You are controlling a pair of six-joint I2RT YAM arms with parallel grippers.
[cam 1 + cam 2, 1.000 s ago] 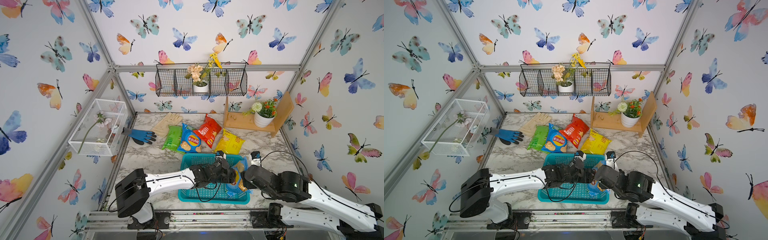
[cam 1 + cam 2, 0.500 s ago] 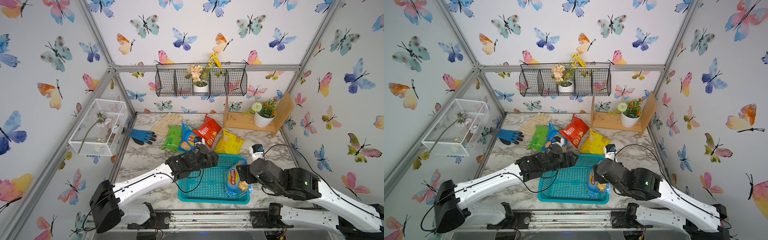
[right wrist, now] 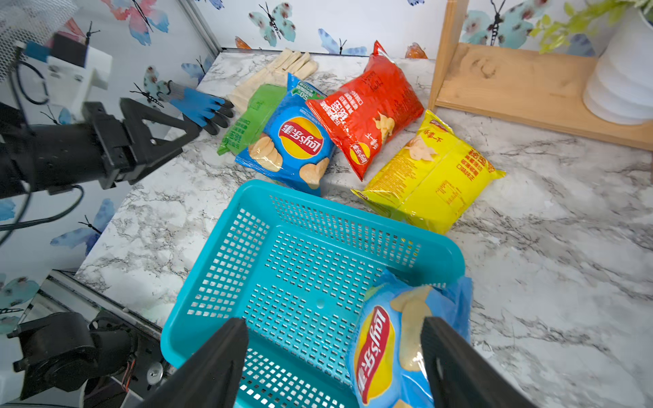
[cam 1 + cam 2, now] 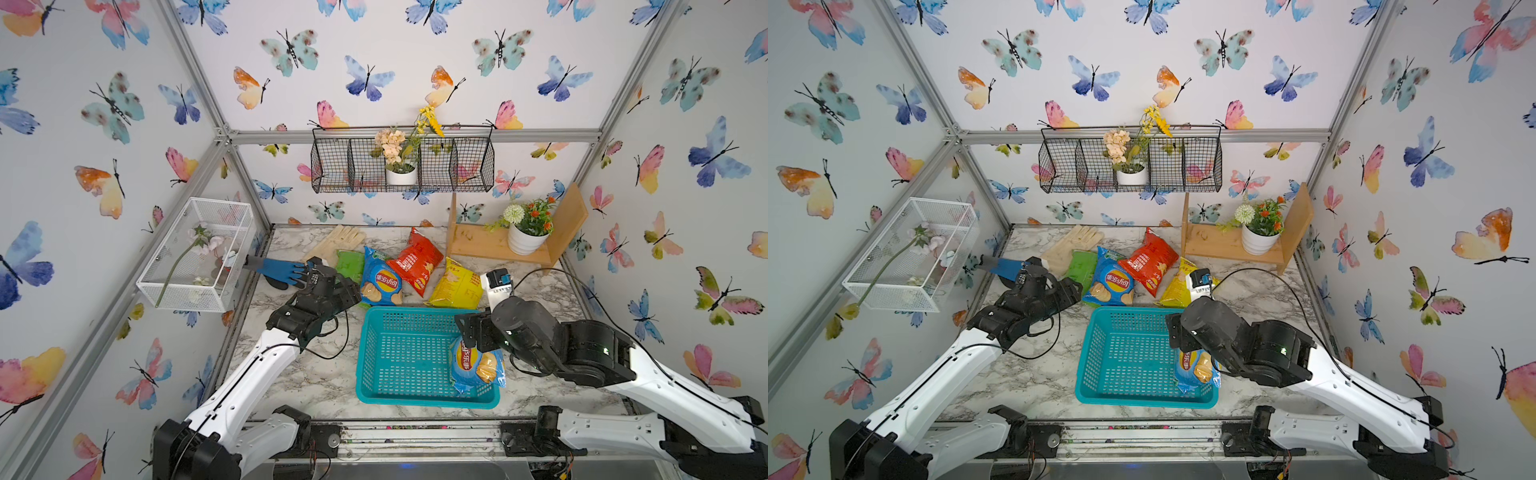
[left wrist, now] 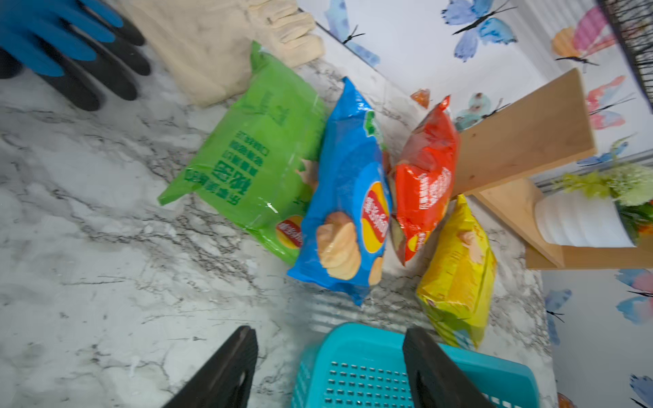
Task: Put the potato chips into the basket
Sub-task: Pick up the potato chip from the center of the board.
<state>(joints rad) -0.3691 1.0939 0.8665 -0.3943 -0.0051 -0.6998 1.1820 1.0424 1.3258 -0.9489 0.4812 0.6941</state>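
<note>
Inside the shallow teal perforated plastic basket [image 4: 399, 357], in both top views, a puffy light-blue foil chip bag [image 4: 476, 365] leans on the right-hand wall; beyond the far rim lie the green foil bag [image 4: 350, 266], dark-blue foil bag [image 4: 380, 284], red foil bag [image 4: 415, 259] and yellow foil bag [image 4: 457, 284]. Left wrist view: the left gripper [image 5: 328, 332], jaws apart, near the basket's far corner. Right wrist view: the right gripper [image 3: 332, 323] spread wide over the basket — that bag beside one finger, unclamped.
</note>
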